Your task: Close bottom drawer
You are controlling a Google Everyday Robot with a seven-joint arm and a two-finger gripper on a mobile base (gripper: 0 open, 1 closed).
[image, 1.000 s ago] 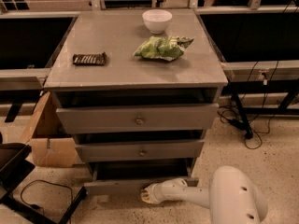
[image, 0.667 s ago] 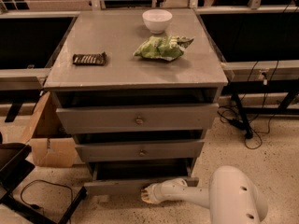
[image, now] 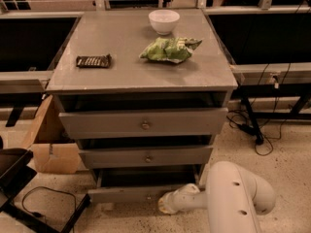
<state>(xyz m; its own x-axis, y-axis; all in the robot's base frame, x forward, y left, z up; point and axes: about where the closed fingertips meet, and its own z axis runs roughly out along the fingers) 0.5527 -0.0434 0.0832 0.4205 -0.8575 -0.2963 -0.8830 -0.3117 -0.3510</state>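
Note:
The bottom drawer [image: 127, 193] is the lowest, slimmest grey front of the cabinet, pulled out a little, with a dark gap above it. Its knob is just left of my gripper. My gripper [image: 164, 204] is at the end of the white arm [image: 233, 198], low near the floor, right against the drawer's front at its right half. The top drawer [image: 144, 123] and middle drawer [image: 146, 157] also stand slightly open, each with a round metal knob.
On the grey cabinet top [image: 121, 72] lie a white bowl [image: 164, 21], a green chip bag [image: 169, 49] and a dark snack bar [image: 93, 61]. A cardboard box [image: 51, 149] stands left of the cabinet. Cables [image: 257, 130] trail on the floor at right.

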